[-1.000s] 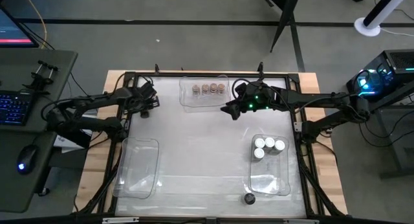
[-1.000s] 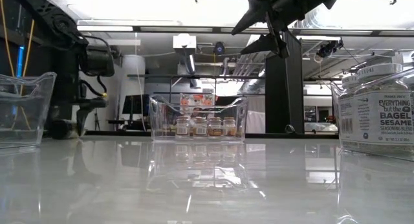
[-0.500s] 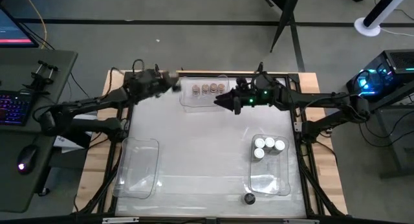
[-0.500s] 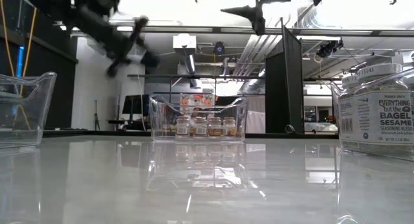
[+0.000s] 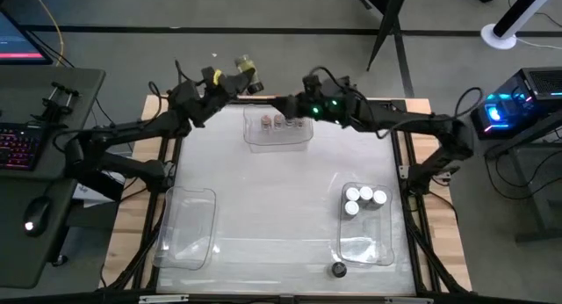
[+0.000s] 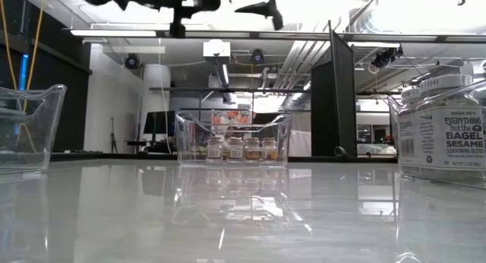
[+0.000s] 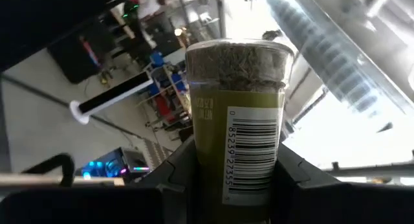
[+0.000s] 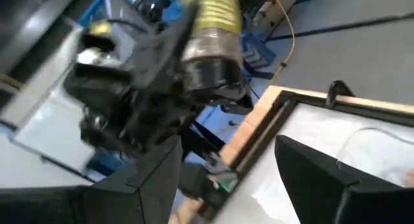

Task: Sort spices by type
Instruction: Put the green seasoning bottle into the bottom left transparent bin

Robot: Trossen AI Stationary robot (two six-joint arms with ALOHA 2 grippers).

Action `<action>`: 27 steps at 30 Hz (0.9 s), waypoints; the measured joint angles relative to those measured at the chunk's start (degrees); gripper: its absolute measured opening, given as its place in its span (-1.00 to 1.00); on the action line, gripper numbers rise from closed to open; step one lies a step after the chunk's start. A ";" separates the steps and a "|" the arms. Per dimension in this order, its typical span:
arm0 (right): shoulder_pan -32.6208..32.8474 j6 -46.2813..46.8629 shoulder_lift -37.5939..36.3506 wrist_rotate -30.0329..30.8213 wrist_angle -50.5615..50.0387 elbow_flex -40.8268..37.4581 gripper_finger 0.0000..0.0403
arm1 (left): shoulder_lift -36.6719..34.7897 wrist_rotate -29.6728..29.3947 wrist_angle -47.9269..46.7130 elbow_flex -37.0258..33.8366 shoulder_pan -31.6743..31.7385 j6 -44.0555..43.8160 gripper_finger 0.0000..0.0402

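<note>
Handover step, prob.: left gripper (image 7: 233, 185) clamps a green-label spice jar (image 7: 236, 114) aloft past the counter's far edge. Right gripper (image 8: 223, 179), fingers apart and empty, faces it; next it must close on the jar's black lid.

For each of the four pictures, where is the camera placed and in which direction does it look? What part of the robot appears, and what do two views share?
High view: above the table, looking straight down; both arms show.
Low view: at table-top height, looking level at the far bin; both arms show at the top.
Left wrist view: on the left arm, looking past its fingers at the held spice jar.
Right wrist view: on the right arm, facing the left gripper; its own open fingers show.
Shared: both wrist views show the black-lidded jar.
</note>
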 joint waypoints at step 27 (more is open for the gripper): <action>-1.30 8.92 8.29 -2.06 8.57 12.45 0.22 | 1.65 4.46 2.49 6.27 0.01 -3.58 -0.55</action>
